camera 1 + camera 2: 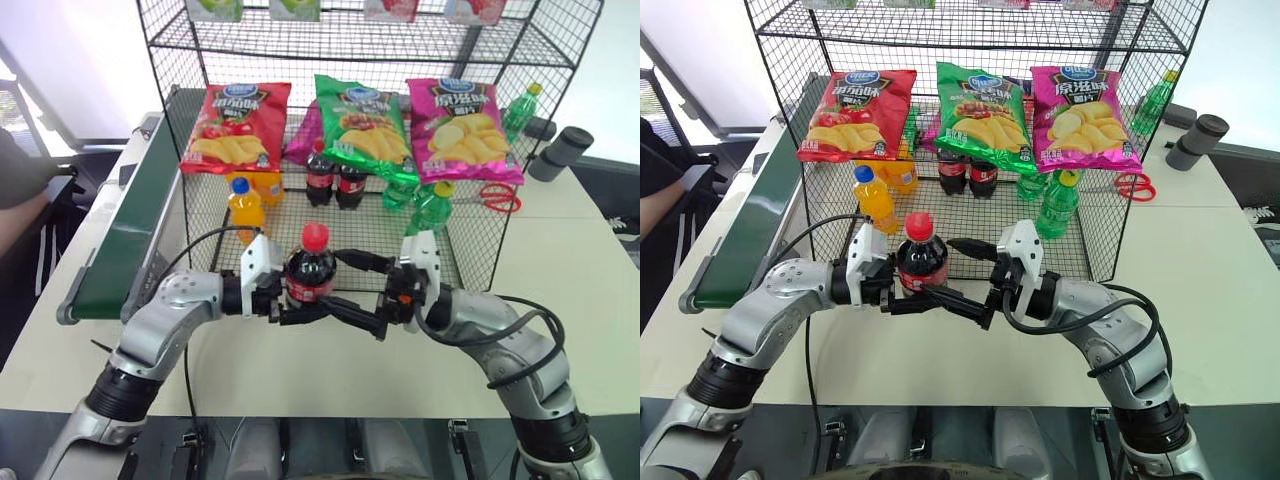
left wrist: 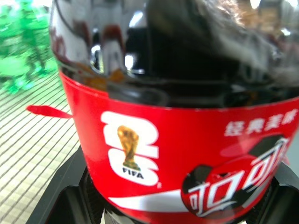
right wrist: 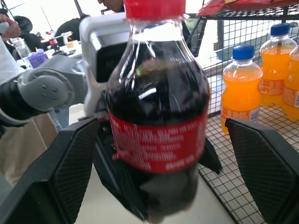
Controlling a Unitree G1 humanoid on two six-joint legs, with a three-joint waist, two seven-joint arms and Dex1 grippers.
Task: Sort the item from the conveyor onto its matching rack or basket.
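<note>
Pale, smooth tabletop (image 1: 560,330) carrying a black wire-grid rack (image 1: 470,240) beside a dark green conveyor (image 1: 125,240); left gripper (image 1: 277,300), jaws clamping, is holding the glossy plastic cola bottle (image 1: 311,268) upright above it, right gripper (image 1: 372,296) jaws gaping around it.

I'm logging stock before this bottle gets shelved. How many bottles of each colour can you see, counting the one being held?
Cola bottles: 3, the held one plus two in the rack
Orange bottles: 3
Green bottles: 3
Total: 9
</note>
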